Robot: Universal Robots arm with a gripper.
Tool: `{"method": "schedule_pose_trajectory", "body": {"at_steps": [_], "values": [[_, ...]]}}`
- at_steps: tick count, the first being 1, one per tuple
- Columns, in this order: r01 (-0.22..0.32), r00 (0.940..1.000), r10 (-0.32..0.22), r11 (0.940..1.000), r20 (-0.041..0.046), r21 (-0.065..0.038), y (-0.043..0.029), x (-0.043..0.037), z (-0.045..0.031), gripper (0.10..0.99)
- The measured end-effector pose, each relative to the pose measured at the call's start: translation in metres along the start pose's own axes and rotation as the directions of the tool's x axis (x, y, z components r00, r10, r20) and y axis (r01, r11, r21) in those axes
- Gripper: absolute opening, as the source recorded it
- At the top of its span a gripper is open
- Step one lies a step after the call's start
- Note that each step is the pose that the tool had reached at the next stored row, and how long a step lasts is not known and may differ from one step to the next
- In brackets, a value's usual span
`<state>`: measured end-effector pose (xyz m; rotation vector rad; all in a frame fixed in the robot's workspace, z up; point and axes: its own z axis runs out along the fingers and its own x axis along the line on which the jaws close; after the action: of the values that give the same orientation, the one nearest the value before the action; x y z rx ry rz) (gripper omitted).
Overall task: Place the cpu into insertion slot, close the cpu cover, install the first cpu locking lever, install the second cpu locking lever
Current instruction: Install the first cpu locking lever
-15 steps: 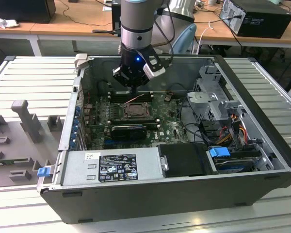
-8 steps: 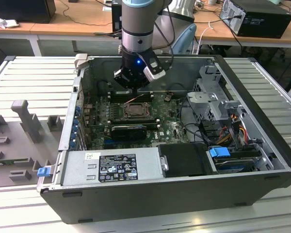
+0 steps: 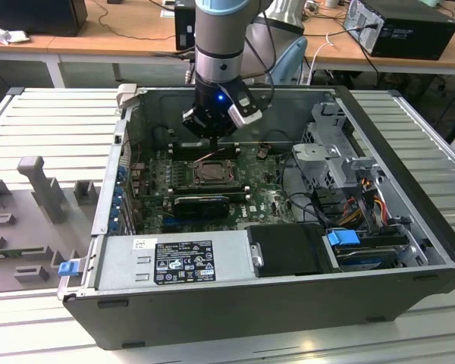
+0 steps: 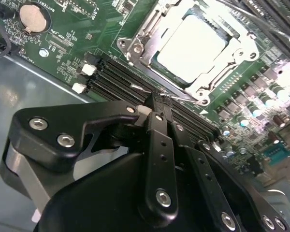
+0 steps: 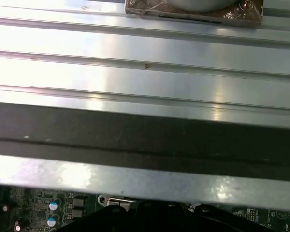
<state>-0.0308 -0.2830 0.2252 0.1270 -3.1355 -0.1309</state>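
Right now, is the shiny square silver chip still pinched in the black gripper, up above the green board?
No. In the second wrist view the pale silver square chip already lies in its metal-framed socket. The black gripper above the green board carries no chip.

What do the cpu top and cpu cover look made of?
The cpu: pale matte metal by the look, its flat top glaring evenly under the light. The cpu cover: bright bare metal, probably stamped steel, with shiny edges and visible screws. Both are guesses from appearance.
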Motion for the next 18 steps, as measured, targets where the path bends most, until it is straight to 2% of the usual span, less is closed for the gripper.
{"method": "schedule_pose_trajectory", "body": {"at_steps": [8, 18], "values": [[0.000, 1.0000, 0.000, 1.0000, 0.0000, 0.000, -0.0003, -0.0096, 0.0026, 0.106], [0.000, 1.0000, 0.000, 1.0000, 0.0007, 0.000, -0.0018, -0.0098, 0.0060, 0.106]]}}
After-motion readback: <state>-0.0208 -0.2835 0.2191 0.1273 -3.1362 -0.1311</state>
